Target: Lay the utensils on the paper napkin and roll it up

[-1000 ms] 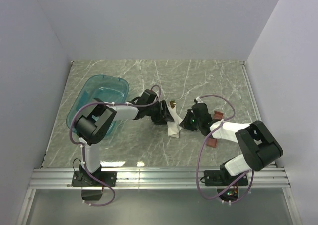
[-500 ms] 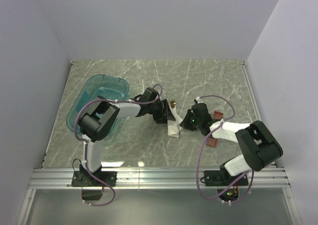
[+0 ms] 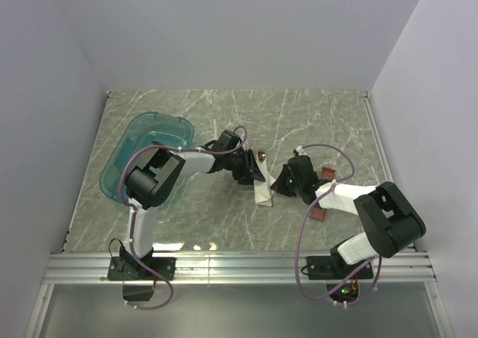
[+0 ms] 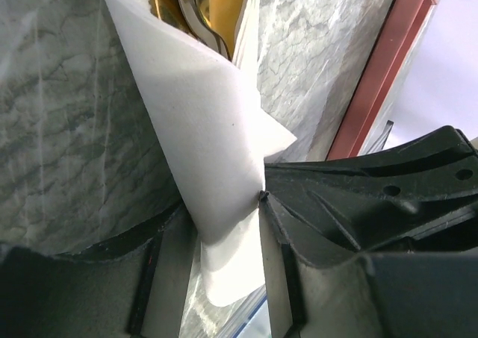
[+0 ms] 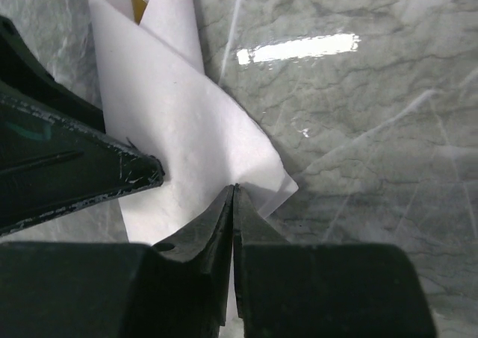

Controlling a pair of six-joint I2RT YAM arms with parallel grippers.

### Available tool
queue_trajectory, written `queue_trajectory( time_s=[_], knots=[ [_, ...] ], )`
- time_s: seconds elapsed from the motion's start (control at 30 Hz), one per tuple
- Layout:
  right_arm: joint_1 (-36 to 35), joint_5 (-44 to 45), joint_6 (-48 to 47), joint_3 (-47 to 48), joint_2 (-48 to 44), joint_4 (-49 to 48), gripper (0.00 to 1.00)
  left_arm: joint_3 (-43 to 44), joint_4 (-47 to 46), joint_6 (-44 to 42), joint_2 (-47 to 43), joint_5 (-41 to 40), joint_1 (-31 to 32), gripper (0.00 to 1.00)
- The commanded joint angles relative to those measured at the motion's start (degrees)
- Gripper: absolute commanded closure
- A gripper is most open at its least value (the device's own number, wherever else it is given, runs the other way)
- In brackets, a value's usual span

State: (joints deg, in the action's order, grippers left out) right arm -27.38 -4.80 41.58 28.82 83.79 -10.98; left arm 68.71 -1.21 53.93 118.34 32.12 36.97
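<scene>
The paper napkin (image 3: pixel 262 190) is a narrow white bundle lying mid-table, wrapped around the utensils. Their brownish tip (image 3: pixel 261 156) sticks out of its far end. In the left wrist view the gold and silver utensil ends (image 4: pixel 200 10) show inside the napkin (image 4: pixel 213 144). My left gripper (image 3: pixel 249 175) grips the bundle from the left, its jaws (image 4: pixel 224 226) pressed on both sides of it. My right gripper (image 3: pixel 278 185) is at the bundle's right side, its jaws (image 5: pixel 234 192) shut on a thin edge of the napkin (image 5: pixel 187 121).
A long reddish-brown tray (image 3: pixel 323 196) lies just right of the right gripper and also shows in the left wrist view (image 4: pixel 377 69). A translucent teal tub (image 3: pixel 143 150) stands at the left. The left gripper's finger (image 5: pixel 75 166) shows in the right wrist view.
The left arm's elbow has swung up and to the right while its gripper stays on the bundle. The napkin and the right gripper have barely moved.
</scene>
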Motion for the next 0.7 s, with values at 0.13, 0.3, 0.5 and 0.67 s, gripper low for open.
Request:
queue_trajectory(
  time_s=[0.13,0.3,0.5,0.67],
  knots=[
    [-0.13,13.23,6.40,-0.25,-0.47,13.35,0.94,-3.05,5.08,-1.38,1.89,-6.54,-0.06,0.53],
    [-0.92,16.57,7.99,0.01,-0.56,15.99,0.94,-2.96,3.41,-1.20,2.68,-5.40,-0.14,0.54],
    [-2.77,18.24,9.22,0.80,-0.11,17.93,0.94,-2.62,2.35,-0.58,3.91,-4.08,-0.32,0.53],
    [-2.86,18.42,9.22,0.45,-0.64,17.67,0.94,-1.47,2.09,-0.14,4.97,-3.29,-0.23,0.52]
  ],
)
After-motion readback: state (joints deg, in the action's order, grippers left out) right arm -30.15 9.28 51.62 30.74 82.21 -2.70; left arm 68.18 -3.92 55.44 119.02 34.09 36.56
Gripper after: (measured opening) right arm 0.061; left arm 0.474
